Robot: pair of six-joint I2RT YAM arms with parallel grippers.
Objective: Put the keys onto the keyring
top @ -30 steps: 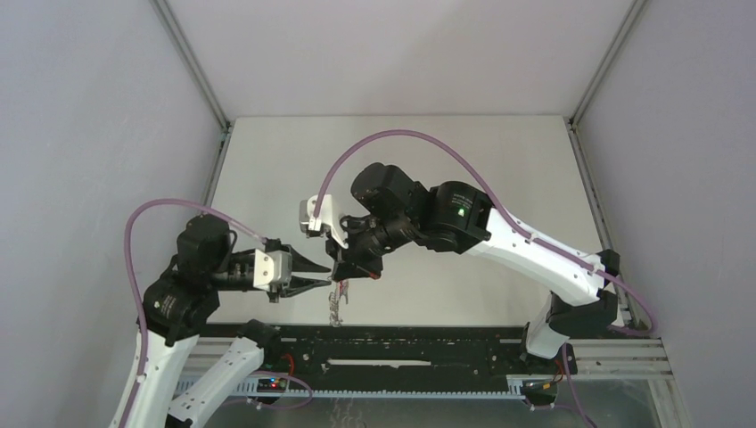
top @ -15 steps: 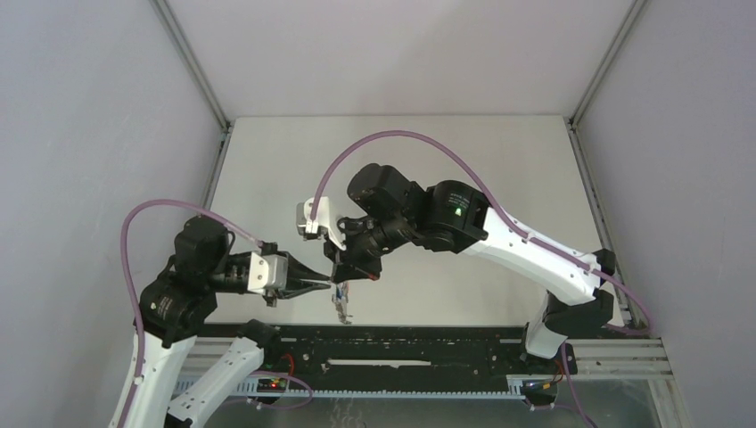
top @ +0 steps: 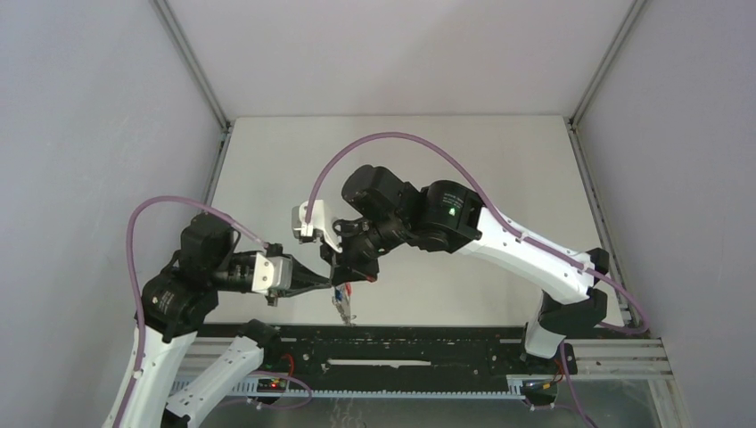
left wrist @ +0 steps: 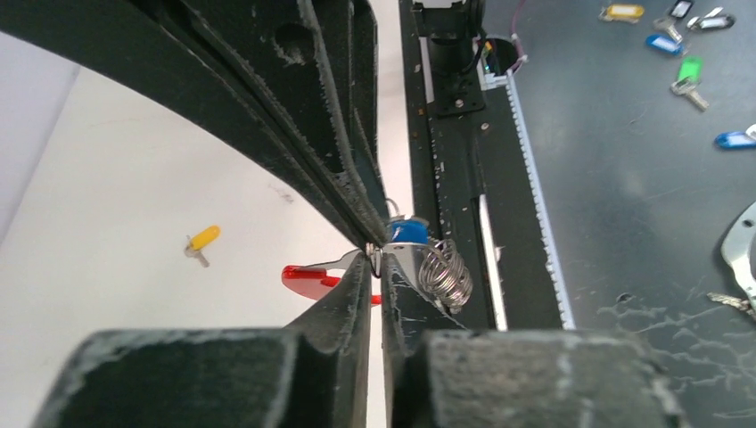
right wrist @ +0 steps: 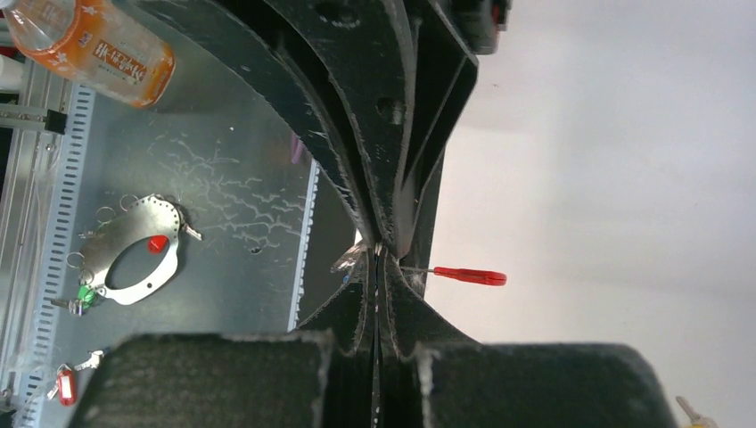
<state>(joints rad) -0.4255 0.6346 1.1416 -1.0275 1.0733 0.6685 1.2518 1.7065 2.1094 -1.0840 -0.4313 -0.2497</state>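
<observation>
Over the table (top: 499,160), the right gripper (right wrist: 378,252) is pinched tight on the keyring (left wrist: 309,279), dangling it in the air! The left gripper (left wrist: 378,264) meets it tip to tip, jaws a sliver apart, nipping the keyring's metal. Right beside the keyring sits the blue key (left wrist: 408,231). Well apart from the keyring, the yellow key (left wrist: 203,238) lies down on the table.

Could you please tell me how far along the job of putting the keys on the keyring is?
Nothing is clearly finished. In hand: the right gripper is shut on the red-tagged grey metal keyring, and the left gripper has its tips almost together at the blue-headed metal key; whether that key is threaded cannot be told. To do: the yellow-headed metal key lies on the table, untouched.
</observation>
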